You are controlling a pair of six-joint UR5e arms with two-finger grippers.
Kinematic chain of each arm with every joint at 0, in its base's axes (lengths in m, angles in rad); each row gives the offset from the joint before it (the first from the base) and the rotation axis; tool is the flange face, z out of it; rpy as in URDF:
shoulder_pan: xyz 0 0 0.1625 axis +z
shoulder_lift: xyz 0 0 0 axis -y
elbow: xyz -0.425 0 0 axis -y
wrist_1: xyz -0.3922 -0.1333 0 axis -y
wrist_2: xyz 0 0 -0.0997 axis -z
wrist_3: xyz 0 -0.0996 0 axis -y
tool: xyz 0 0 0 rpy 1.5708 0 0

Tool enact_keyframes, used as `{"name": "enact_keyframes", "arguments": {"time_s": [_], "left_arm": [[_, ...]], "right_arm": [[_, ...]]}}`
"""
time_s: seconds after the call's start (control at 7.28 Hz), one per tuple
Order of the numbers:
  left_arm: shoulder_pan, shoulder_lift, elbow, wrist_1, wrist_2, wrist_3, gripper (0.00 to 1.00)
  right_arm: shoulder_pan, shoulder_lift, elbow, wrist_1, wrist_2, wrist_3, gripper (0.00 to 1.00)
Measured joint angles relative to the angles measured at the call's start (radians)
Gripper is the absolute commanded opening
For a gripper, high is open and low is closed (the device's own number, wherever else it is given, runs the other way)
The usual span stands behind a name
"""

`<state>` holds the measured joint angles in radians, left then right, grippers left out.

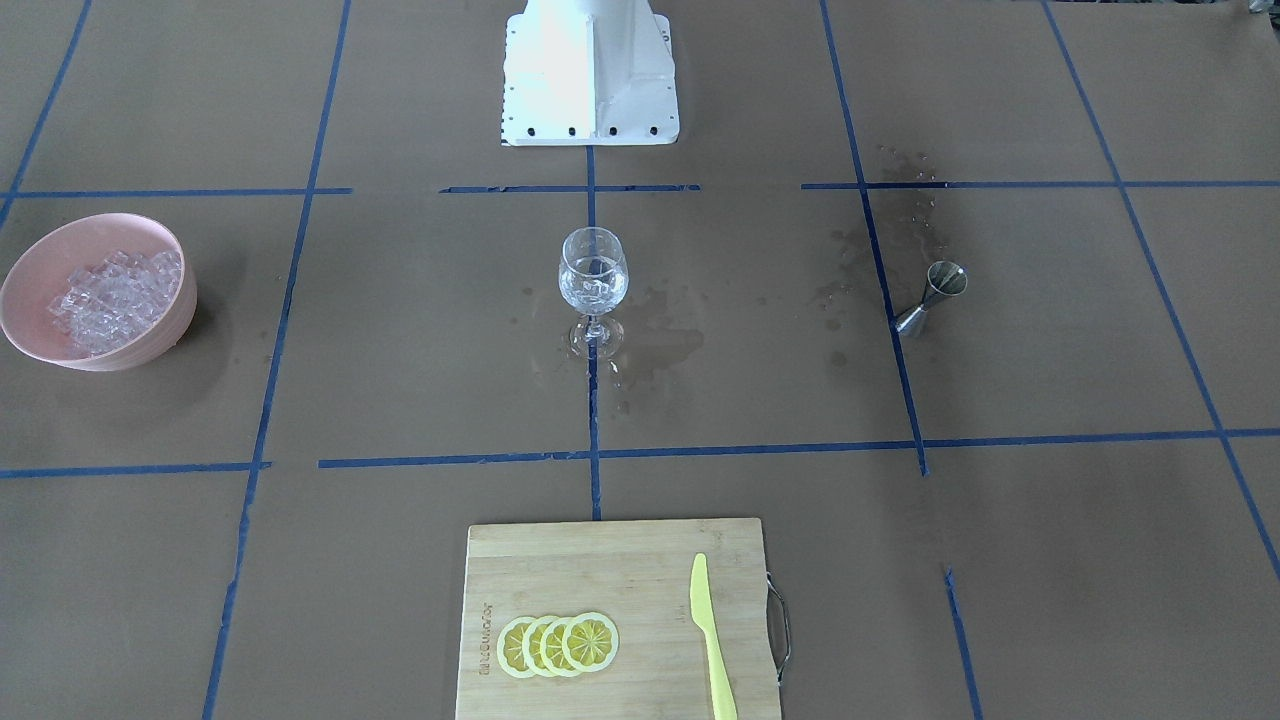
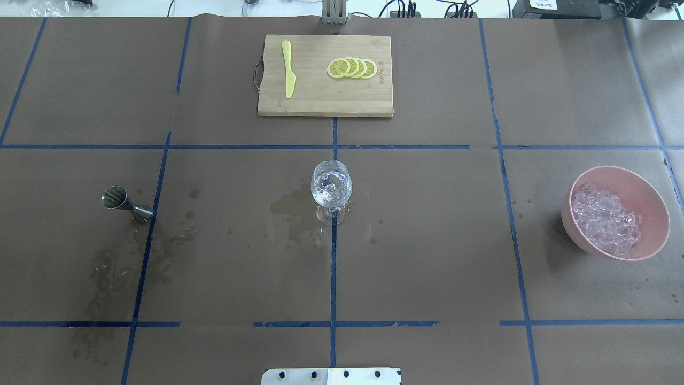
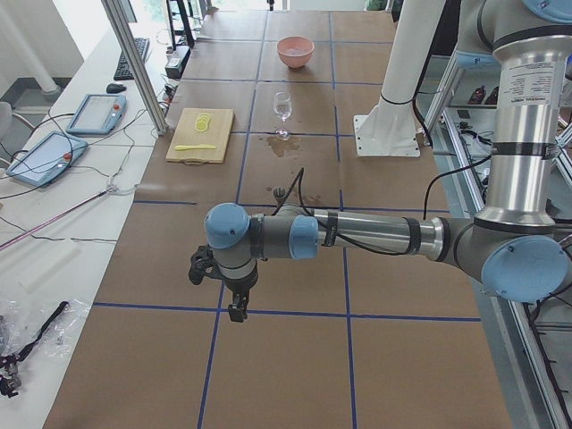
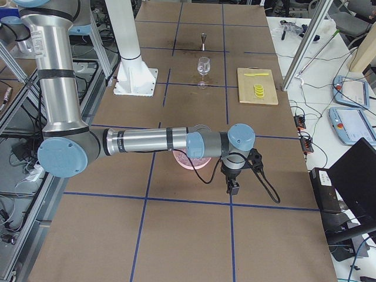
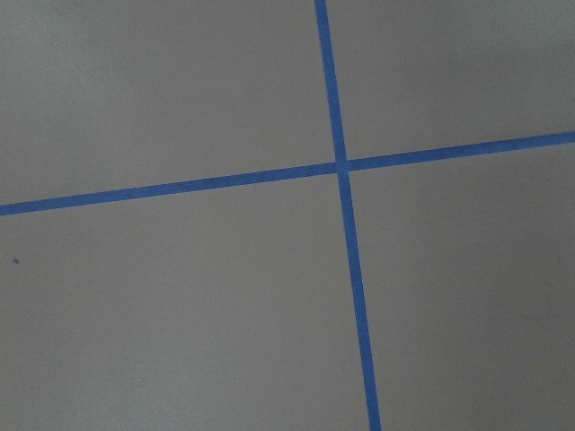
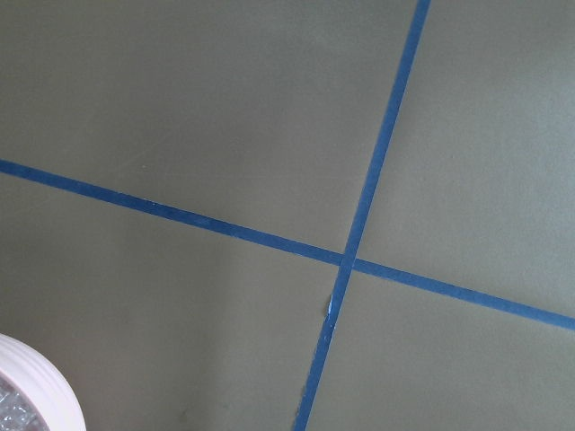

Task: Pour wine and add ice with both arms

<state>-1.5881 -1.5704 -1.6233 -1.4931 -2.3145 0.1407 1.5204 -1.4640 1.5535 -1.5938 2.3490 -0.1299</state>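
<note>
A clear wine glass [image 1: 593, 278] stands at the table's middle, also in the overhead view [image 2: 331, 188]. It holds ice cubes and a little clear liquid. More ice [image 1: 115, 295] fills a pink bowl [image 1: 60, 245], also overhead [image 2: 646, 184]. A steel jigger [image 2: 125, 203] stands on the robot's left side. My left gripper [image 3: 237, 310] points down over bare table, far from the glass. My right gripper [image 4: 233, 189] points down just past the bowl. Both show only in the side views, so I cannot tell whether they are open or shut.
A bamboo cutting board [image 2: 310, 104] at the far edge carries lemon slices [image 2: 352, 68] and a yellow knife [image 2: 288, 69]. Wet stains [image 2: 291, 208] lie beside the glass and near the jigger. The white base block [image 1: 590, 80] is at the robot's side. The bowl's rim [image 6: 36, 386] shows in the right wrist view.
</note>
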Motion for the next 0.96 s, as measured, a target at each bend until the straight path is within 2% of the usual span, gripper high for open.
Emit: {"name": "enact_keyframes", "arguments": {"time_s": [0.41, 0.96], "left_arm": [[0.001, 0.006, 0.019, -0.028, -0.038, -0.046, 1.00], [0.002, -0.003, -0.008, -0.043, -0.056, -0.084, 1.00]], "right_arm": [[0.049, -0.001, -0.020, -0.001, 0.054, 0.008, 1.00], [0.065, -0.002, -0.034, 0.000, 0.064, 0.055, 1.00]]}}
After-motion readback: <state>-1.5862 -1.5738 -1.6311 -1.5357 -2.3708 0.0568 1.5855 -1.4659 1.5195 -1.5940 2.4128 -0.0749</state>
